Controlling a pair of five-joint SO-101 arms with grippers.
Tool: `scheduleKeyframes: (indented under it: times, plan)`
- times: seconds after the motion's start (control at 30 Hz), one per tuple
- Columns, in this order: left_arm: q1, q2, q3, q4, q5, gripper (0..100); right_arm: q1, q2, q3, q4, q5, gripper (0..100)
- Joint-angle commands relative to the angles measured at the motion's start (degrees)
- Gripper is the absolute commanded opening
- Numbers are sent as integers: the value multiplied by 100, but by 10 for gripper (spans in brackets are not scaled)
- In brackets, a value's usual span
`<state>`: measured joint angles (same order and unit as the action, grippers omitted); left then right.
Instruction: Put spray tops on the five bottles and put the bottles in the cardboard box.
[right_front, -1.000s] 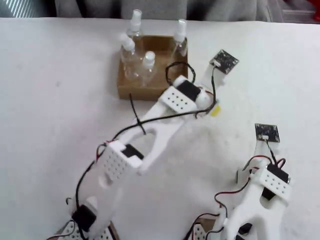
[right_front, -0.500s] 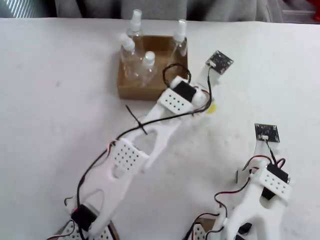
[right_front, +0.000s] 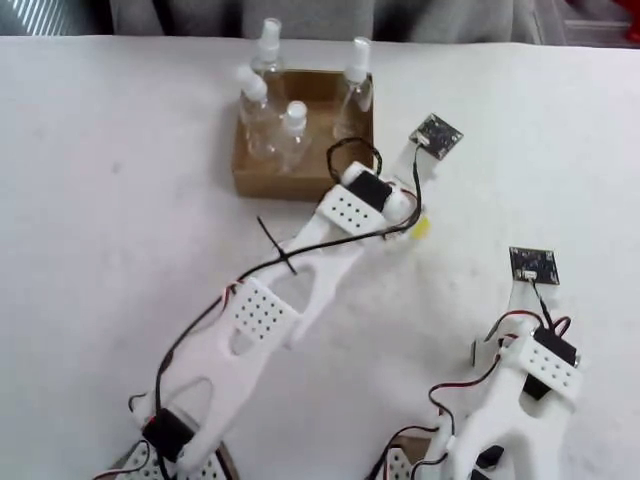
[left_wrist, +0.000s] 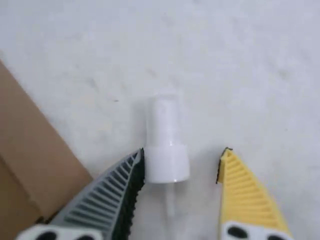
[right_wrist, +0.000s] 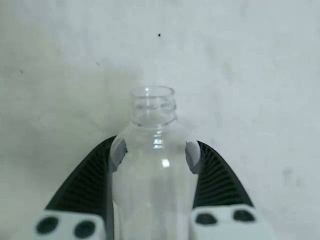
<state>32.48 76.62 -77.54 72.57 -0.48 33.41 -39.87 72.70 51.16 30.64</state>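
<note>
In the cardboard box: four bottles with spray tops on, standing up. Just beside the box, lying on the desk: one loose spray top, between the left jaws, spread wide. Well apart from the box: right jaws clenched on an open-necked bottle.

Bright even light, soft shadows on the table, small glints on the bottle.

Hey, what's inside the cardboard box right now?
Four clear bottles with white spray tops stand in the cardboard box. The left arm hides its near right corner, so anything there cannot be seen.
</note>
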Motion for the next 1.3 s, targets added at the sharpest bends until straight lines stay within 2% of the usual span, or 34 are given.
scheduleKeyframes:
  times: [0.0,0.1,0.23,0.33,0.53,0.8,1.03,1.27]
  plan:
    - [-198,-84,-246,-149,0,245,31,-110,0,-110,70,17]
    - [-163,-84,-246,-264,9,219,31,-110,0,-110,70,17]
    - [-57,-92,-255,-281,0,15,31,-110,0,-110,70,17]
    - [75,-75,-607,-97,9,55,22,-110,0,-110,70,17]
    - [462,-101,-1881,809,422,23,22,-110,0,-119,70,17]
    - [796,-1059,-1811,1793,492,23,13,-110,0,-119,62,17]
    - [804,-2079,-1811,2629,492,23,13,-110,9,-189,18,17]
    - [743,-2730,-1802,2945,492,23,13,-110,9,-189,18,17]
